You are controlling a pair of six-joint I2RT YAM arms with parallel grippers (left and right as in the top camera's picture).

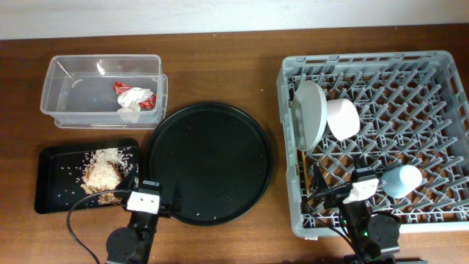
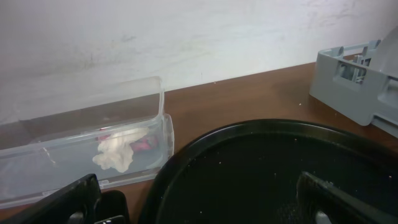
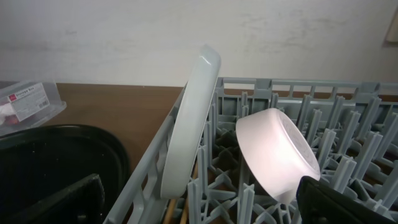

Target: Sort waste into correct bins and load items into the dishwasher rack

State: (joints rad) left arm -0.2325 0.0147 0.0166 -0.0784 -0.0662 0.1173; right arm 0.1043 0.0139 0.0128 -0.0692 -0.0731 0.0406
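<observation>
The grey dishwasher rack [image 1: 440, 73] at the right holds the plate [image 1: 308, 112] on edge, the white bowl [image 1: 342, 118] on its side, the light-blue cup [image 1: 402, 180] and the chopsticks [image 1: 303, 170] along its left wall. Plate [image 3: 189, 118], bowl [image 3: 273, 152] and chopstick ends [image 3: 171, 210] show in the right wrist view. The clear tub [image 1: 62, 81] holds red-and-white wrappers [image 1: 134, 97], also seen from the left wrist [image 2: 118, 151]. The black rectangular tray [image 1: 55, 180] holds rice scraps [image 1: 102, 172]. No carrot shows. My left gripper [image 2: 199, 208] is open and empty over the round tray. My right gripper [image 3: 199, 205] is open and empty.
A large round black tray [image 1: 209, 161] lies between the bins and the rack, with a few crumbs on it. Both arm bases [image 1: 139, 220] [image 1: 366, 220] sit at the table's front edge. A white wall runs behind the table.
</observation>
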